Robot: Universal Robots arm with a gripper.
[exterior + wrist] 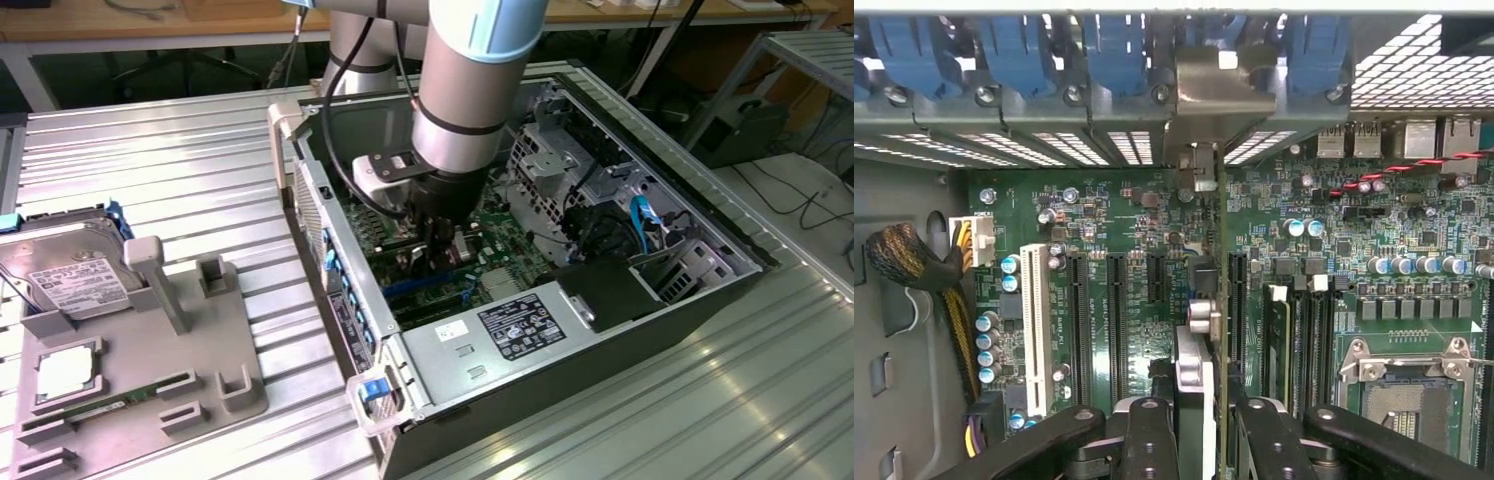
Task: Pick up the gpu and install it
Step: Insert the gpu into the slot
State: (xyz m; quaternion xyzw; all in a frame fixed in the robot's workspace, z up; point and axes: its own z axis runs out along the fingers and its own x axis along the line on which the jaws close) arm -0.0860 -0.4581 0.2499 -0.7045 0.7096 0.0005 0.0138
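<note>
The pincer is clenched on the graphics card, which sits edge-on between its fingers (bracket end ahead, against the computer case wall), with the motherboard directly beneath.

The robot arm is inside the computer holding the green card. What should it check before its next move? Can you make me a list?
1. Gripper shut on the gpu: ok, the card stands edge-on between the fingers.
2. Computer case open: ok, the motherboard lies bare.
3. Card runs parallel to the black slots: ok.
4. Silver bracket faces the wall with the blue clips: ok.
5. Card seated in a slot: cannot tell.
6. Braided cable bundle away from the card: ok, it sits at the board's edge.
</note>
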